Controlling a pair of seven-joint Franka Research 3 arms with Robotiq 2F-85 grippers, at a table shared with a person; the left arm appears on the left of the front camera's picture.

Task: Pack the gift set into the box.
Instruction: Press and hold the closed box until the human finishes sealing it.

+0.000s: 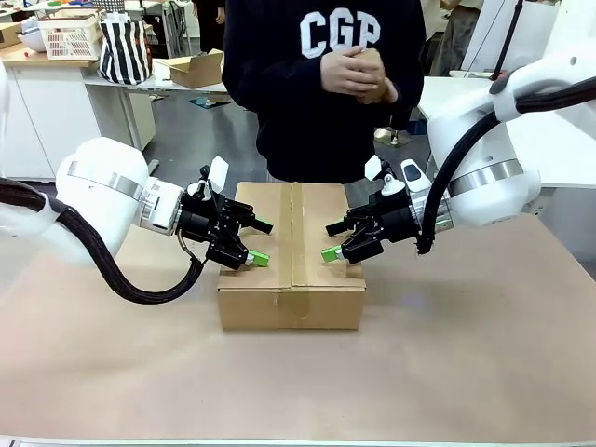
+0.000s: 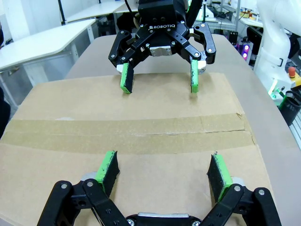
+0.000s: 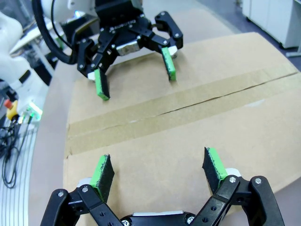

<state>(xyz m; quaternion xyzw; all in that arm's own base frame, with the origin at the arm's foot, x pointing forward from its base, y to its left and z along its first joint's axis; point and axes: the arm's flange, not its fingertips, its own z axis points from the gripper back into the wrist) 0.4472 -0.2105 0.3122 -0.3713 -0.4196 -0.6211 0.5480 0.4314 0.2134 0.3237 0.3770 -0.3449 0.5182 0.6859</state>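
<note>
Cardboard box (image 1: 291,279) lies shut, its tape split along the seam; left pincer (image 1: 261,242) and right pincer (image 1: 332,240) hover over it wide open, empty; opening it seems next.

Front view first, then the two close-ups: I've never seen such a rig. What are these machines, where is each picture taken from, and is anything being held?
Two white robot arms work at a table. The front view looks across it from the robot's side towards a person, whose hands are clasped at the far side. Each arm ends in a black two-fingered claw with green pads: the left claw and the right claw. The other two pictures come from cameras on the wrists, so each shows its own claw at the bottom and the other claw opposite. On the table lies a cardboard box, flaps shut, with tape along the middle seam. Both claws are open over its top, facing each other, and hold nothing.
</note>
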